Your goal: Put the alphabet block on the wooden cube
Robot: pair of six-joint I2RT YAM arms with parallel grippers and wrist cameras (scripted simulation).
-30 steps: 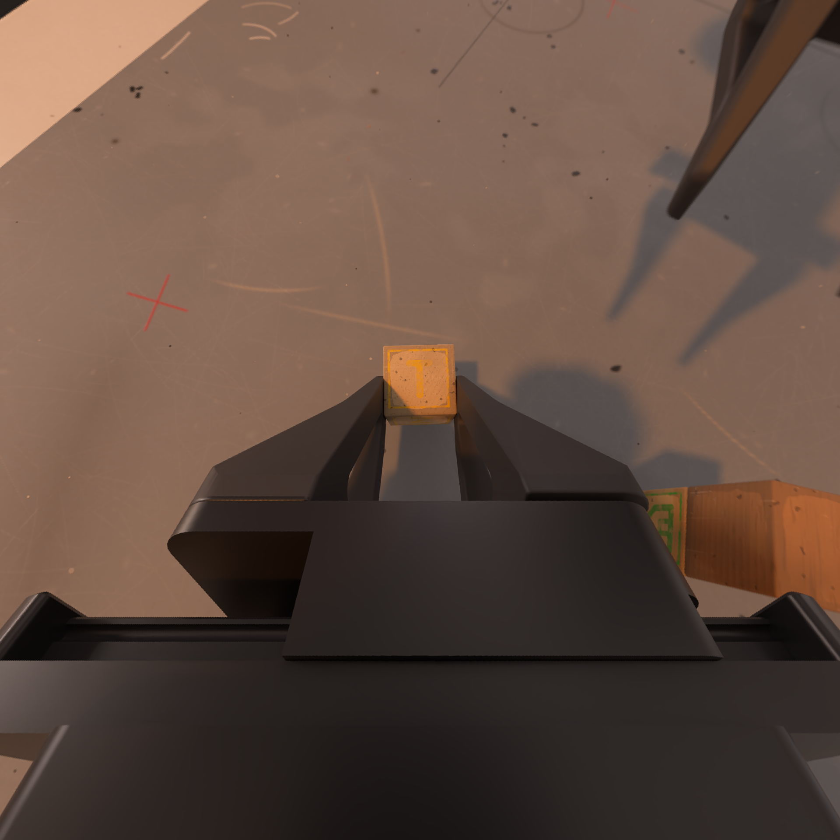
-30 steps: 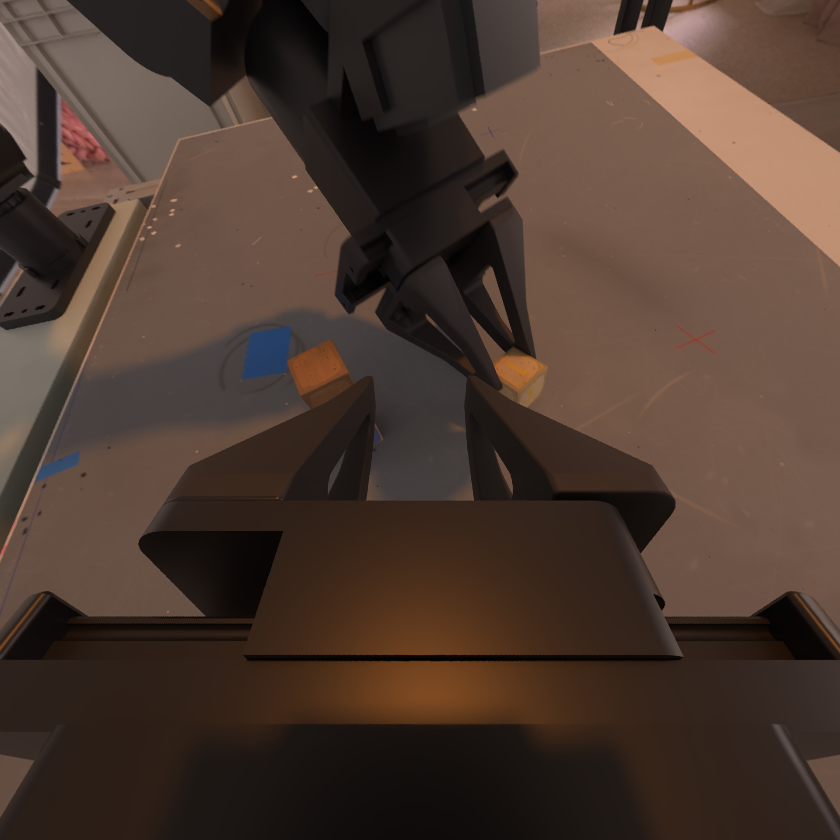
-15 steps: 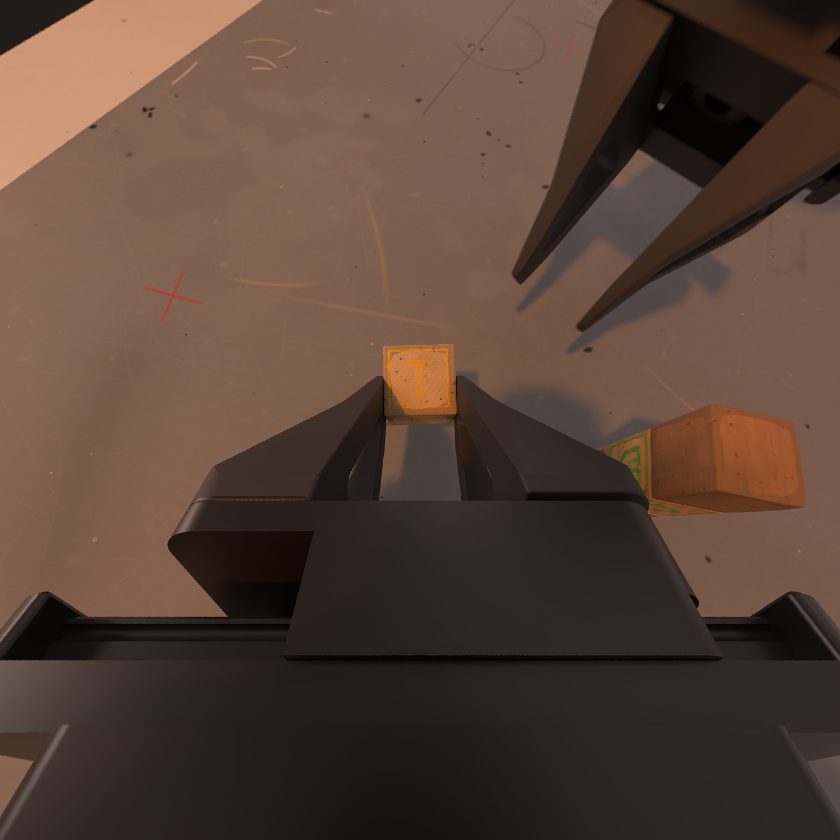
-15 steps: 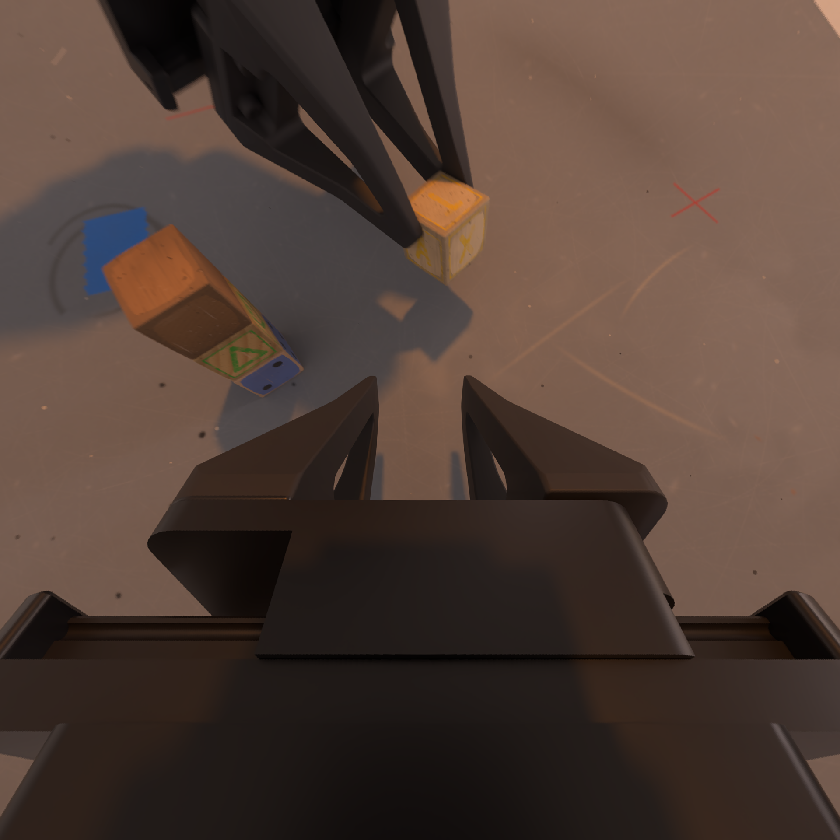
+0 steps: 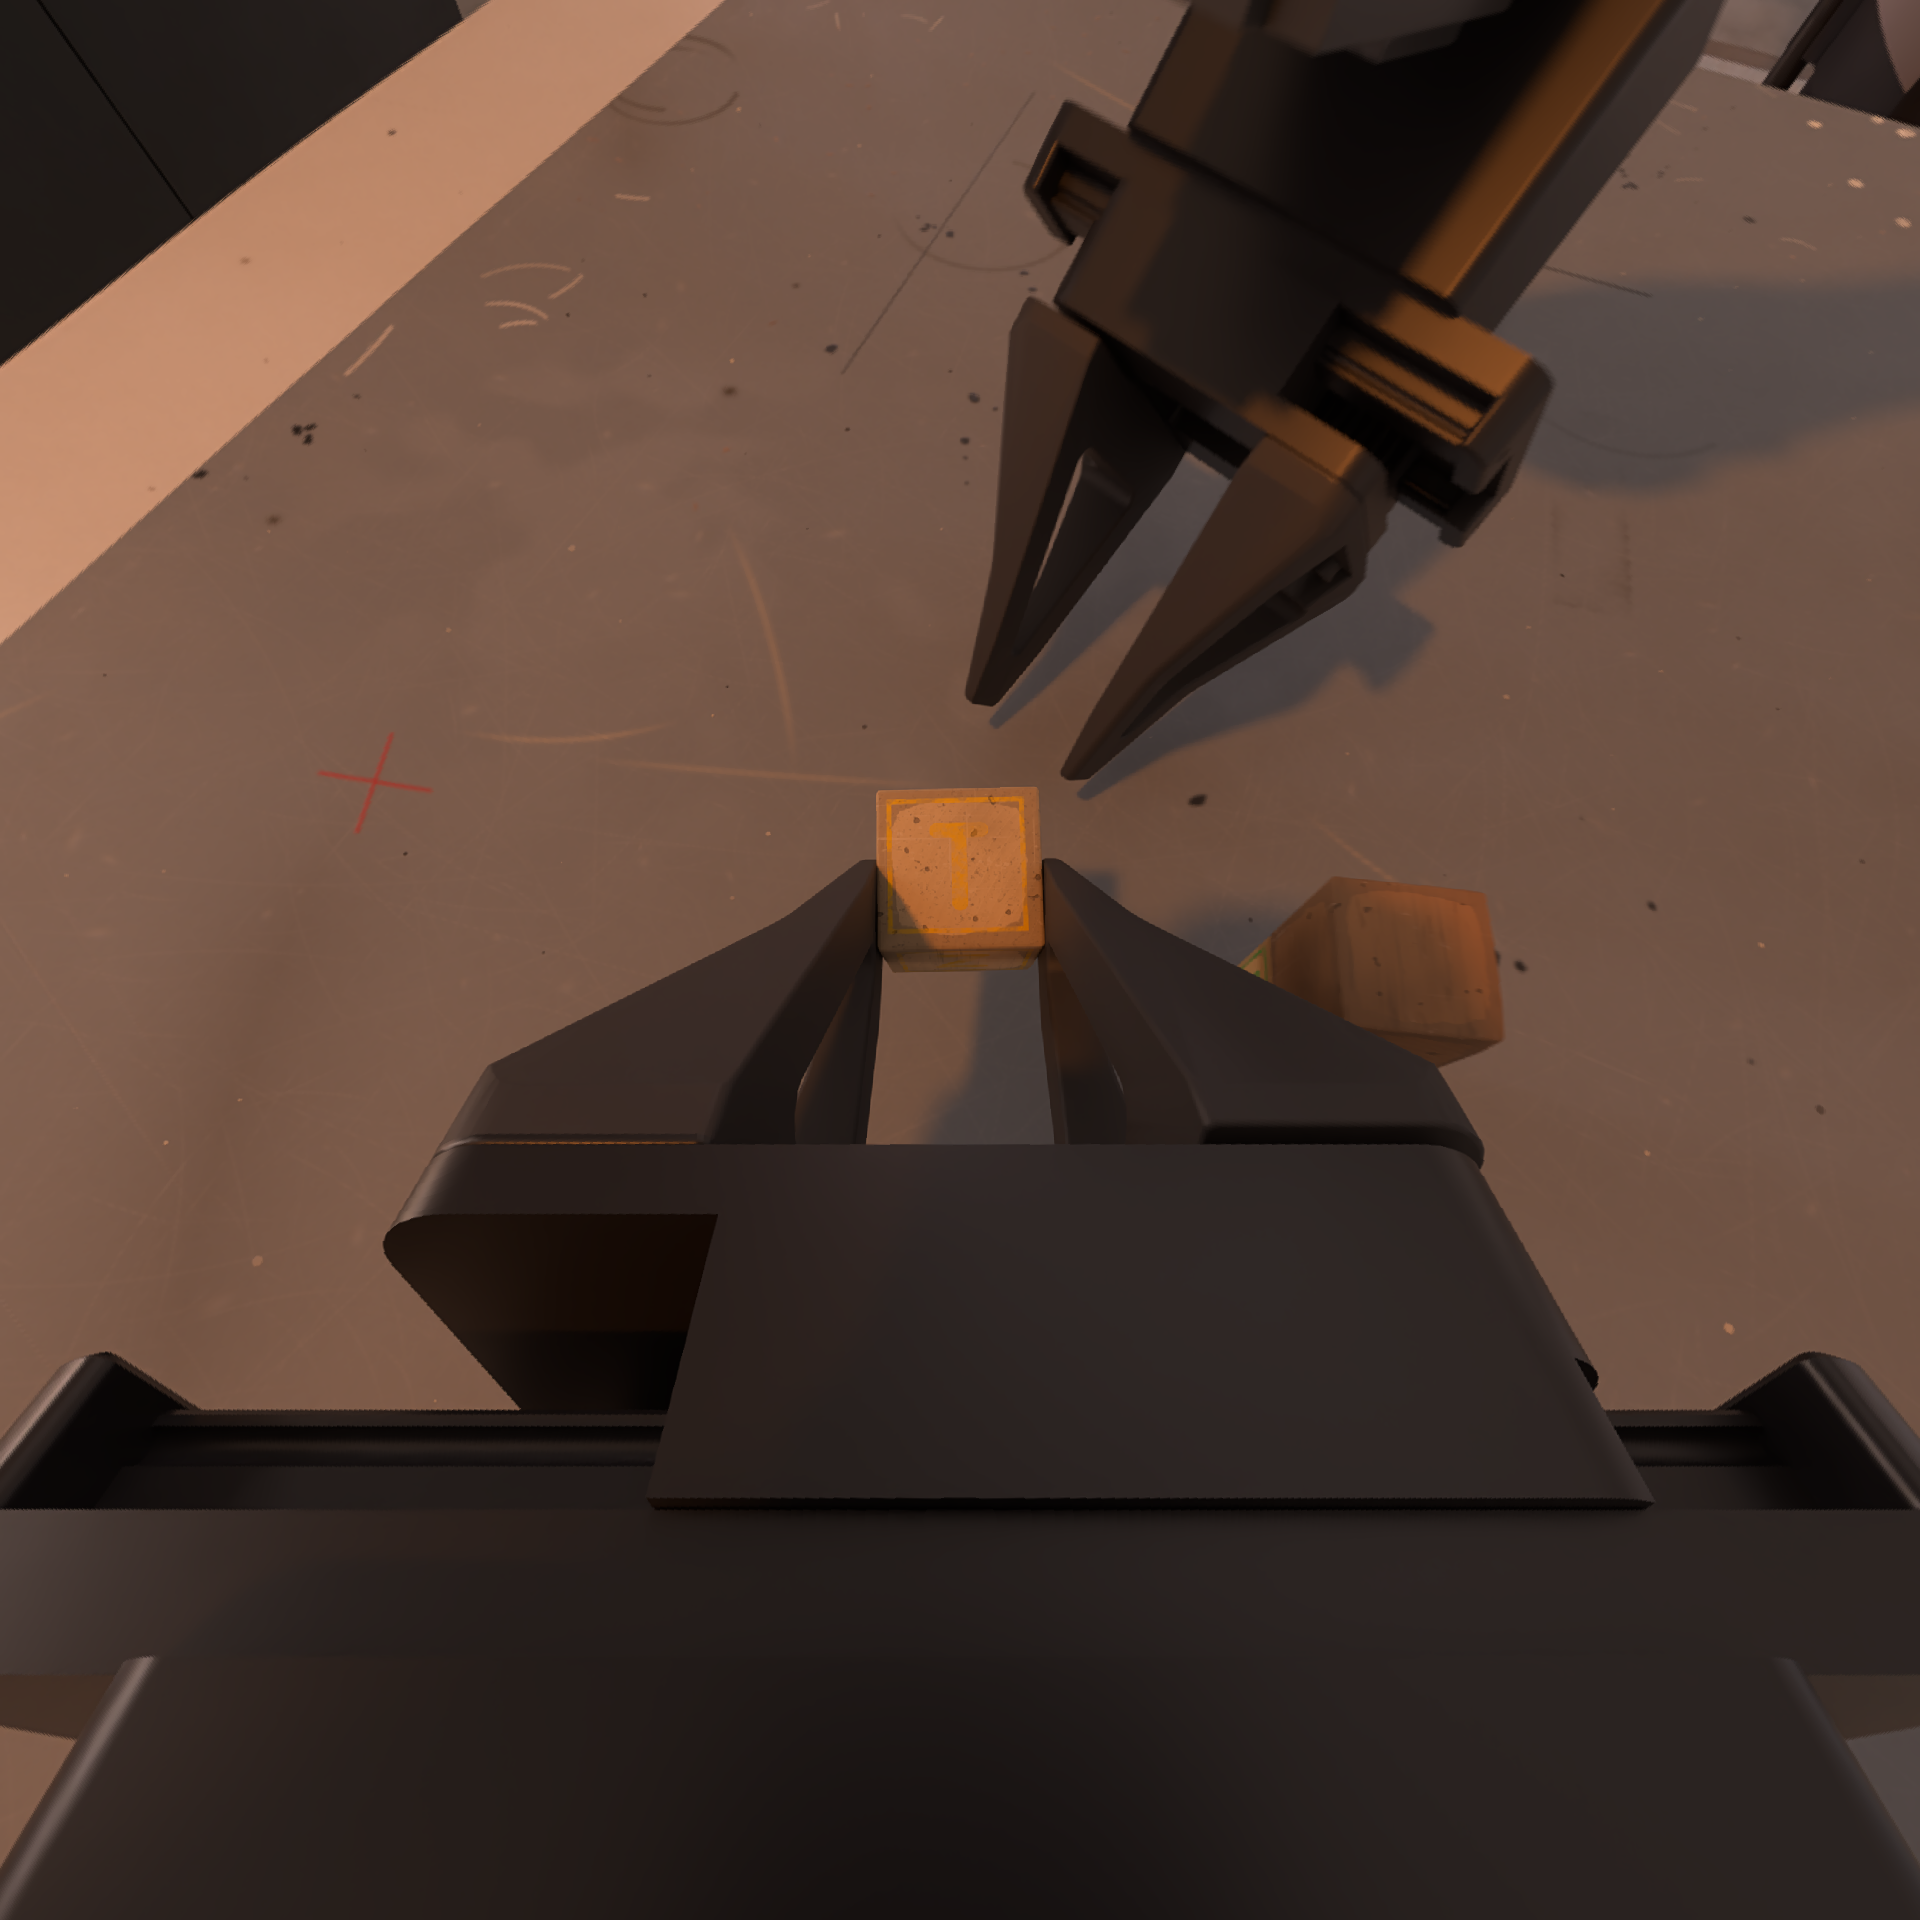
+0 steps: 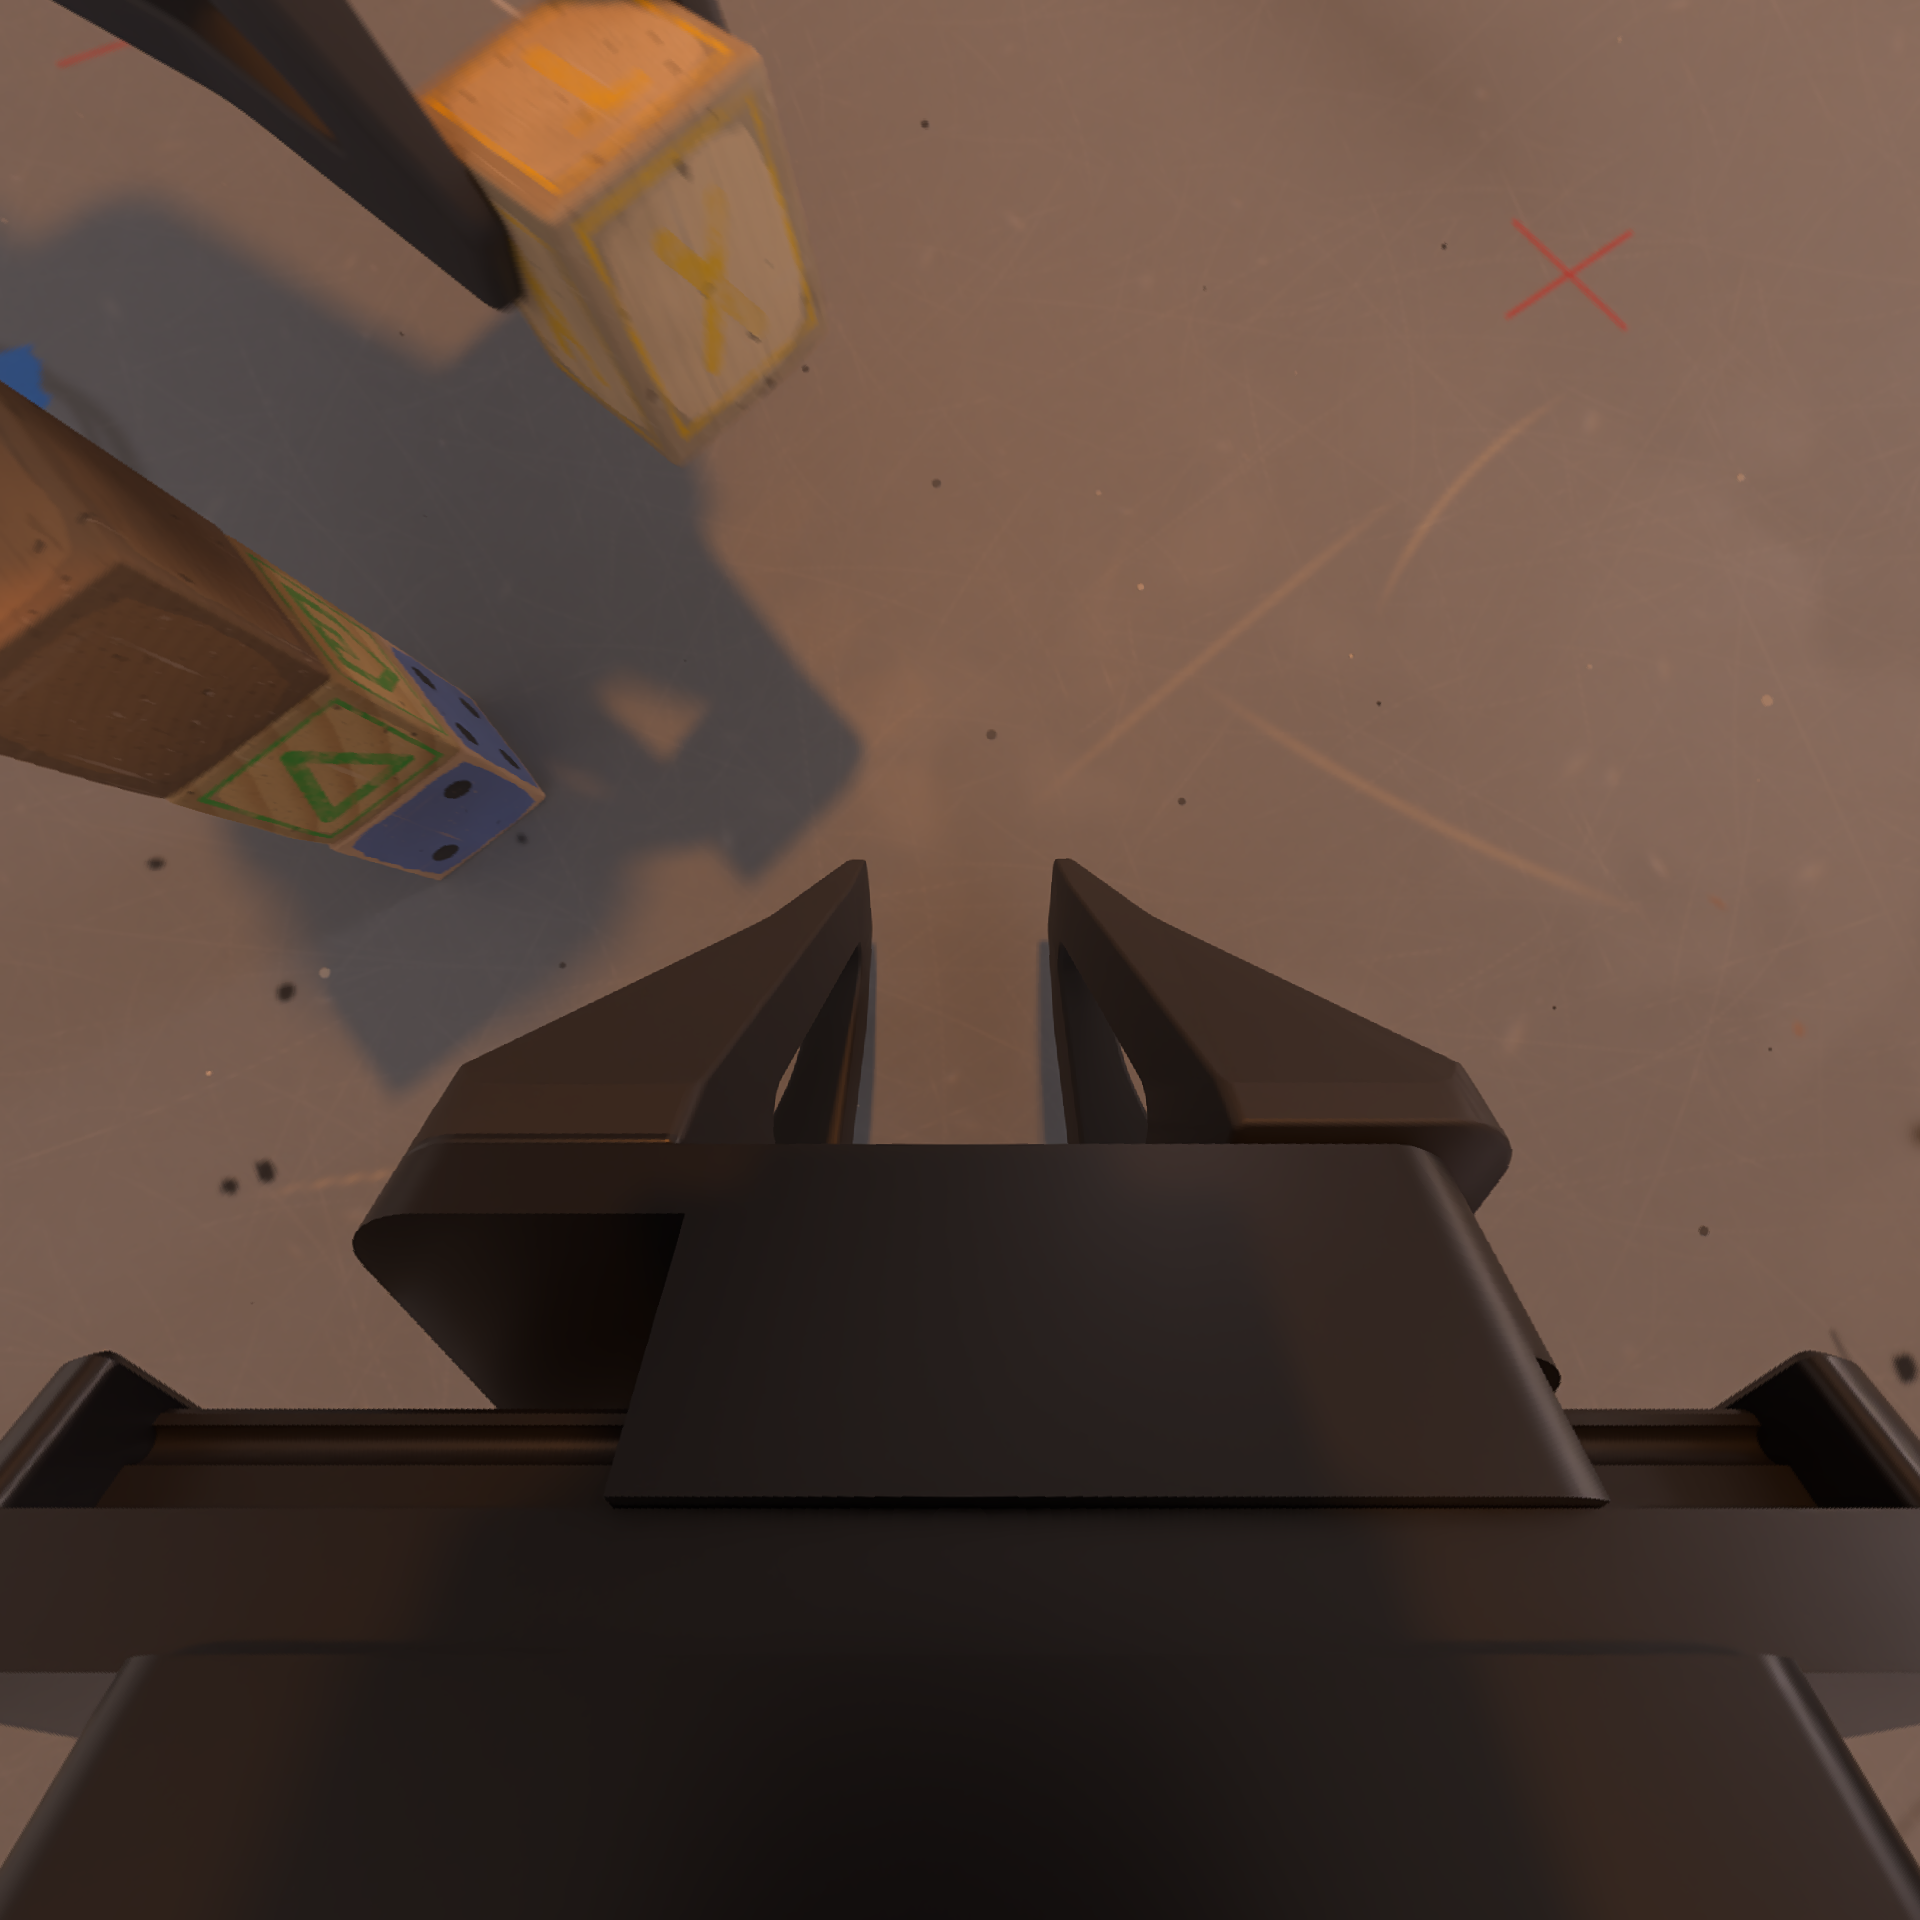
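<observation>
The left gripper (image 5: 958,883) has its fingers clamped on the yellow-printed alphabet block (image 5: 958,875), one finger flat to each side, and over the last second the worktop (image 5: 520,623) has dropped away beneath it, so the block now hangs clear above the surface. The right wrist view confirms this: the block (image 6: 634,229) floats well above its own shadow. The stack stands partly hidden to the right of the held block, with the wooden cube (image 5: 1387,961) on top, a green-printed block (image 6: 332,769) under it and a blue dotted die (image 6: 447,800) at the bottom. The right gripper (image 6: 958,894), fingers a narrow gap apart and empty, has swung in from the far side and now hangs over bare worktop just beyond the held block. Judging from this, the pick is done and the carry has begun; what remains is to bring the block over the cube's top face and set it down squarely, since a three-high stack may topple at a nudge
</observation>
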